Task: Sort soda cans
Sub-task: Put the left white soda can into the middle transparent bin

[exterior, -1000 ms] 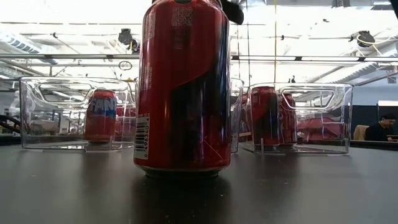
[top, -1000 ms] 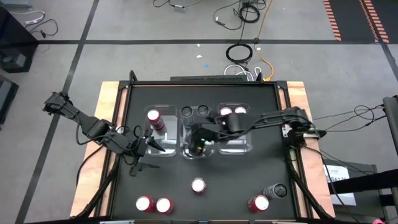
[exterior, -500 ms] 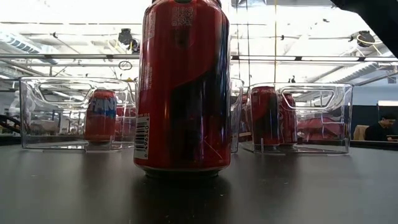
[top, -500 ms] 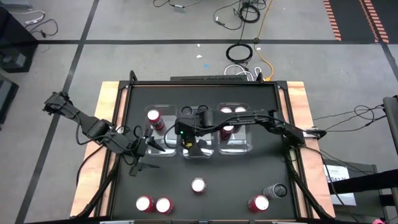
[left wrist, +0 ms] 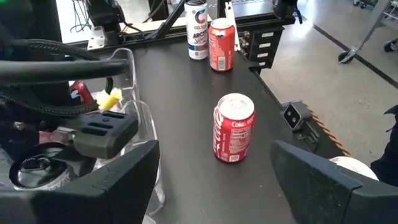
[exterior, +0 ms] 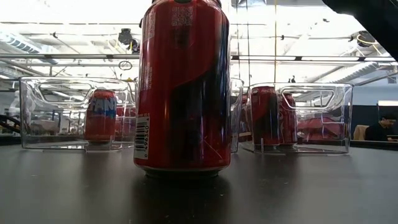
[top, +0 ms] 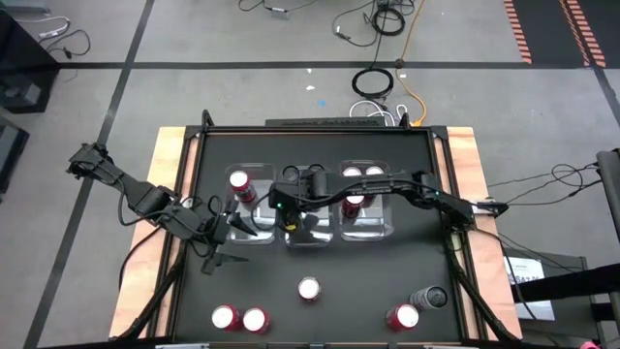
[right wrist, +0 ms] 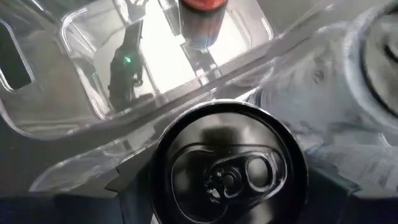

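A black table (top: pixel 387 281) framed in pale wood stands on a grey floor strewn with cables, and three clear bins sit side by side at its middle. The right gripper (top: pixel 294 215) reaches across over the middle bin (top: pixel 308 238), its fingers part open over a dark can (right wrist: pixel 228 165) whose black top fills the right wrist view. The left gripper (top: pixel 225 240) waits near the table's left edge beside the left bin (top: pixel 254 233), fingers spread wide with nothing between them. A red can (top: pixel 239 183) stands in the left bin, three more (top: pixel 359 176) in the right bin. Loose cans stand along the near side: one red can (top: pixel 309 289), a red pair (top: pixel 238 318), and another red can (top: pixel 404 317) beside a dark can (top: pixel 429 297).
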Tool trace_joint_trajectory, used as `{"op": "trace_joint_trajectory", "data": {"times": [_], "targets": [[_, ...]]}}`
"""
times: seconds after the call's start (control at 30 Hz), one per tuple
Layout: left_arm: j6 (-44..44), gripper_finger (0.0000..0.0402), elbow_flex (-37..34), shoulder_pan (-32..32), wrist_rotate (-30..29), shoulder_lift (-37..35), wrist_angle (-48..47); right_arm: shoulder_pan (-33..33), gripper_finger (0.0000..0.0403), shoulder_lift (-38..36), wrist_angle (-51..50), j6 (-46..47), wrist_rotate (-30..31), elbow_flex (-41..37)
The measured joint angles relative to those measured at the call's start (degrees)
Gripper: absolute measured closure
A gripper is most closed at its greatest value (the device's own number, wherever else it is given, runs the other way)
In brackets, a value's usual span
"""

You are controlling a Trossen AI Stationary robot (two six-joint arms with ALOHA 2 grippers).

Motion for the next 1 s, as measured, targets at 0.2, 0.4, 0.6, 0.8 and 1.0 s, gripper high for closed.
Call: {"op": "trace_joint_trajectory", "data": {"times": [0.2, 0.4, 0.6, 0.8, 1.0], "targets": [[-0.04, 0.0085, 0.00, 0.00, 0.00, 0.00, 0.02, -0.08, 0.0113, -0.12, 0.41, -1.09, 0.59, -0.04], [-0.08, 0.0085, 0.00, 0.00, 0.00, 0.00, 0.03, -0.42, 0.0115, -0.70, -0.03, -1.14, 0.52, -0.06], [-0.09, 0.0085, 0.00, 0.00, 0.00, -0.02, 0.08, -0.42, 0.0115, -2.12, -0.85, -1.31, 0.60, -0.15], [-0.09, 0.0085, 0.00, 0.00, 0.00, 0.00, 0.11, -0.42, 0.0115, -4.26, -0.85, -1.03, 0.94, -0.15], [-0.09, 0.0085, 0.00, 0.00, 0.00, 0.00, 0.13, -0.42, 0.0115, -7.65, -3.98, 0.72, 1.32, -0.13]]}}
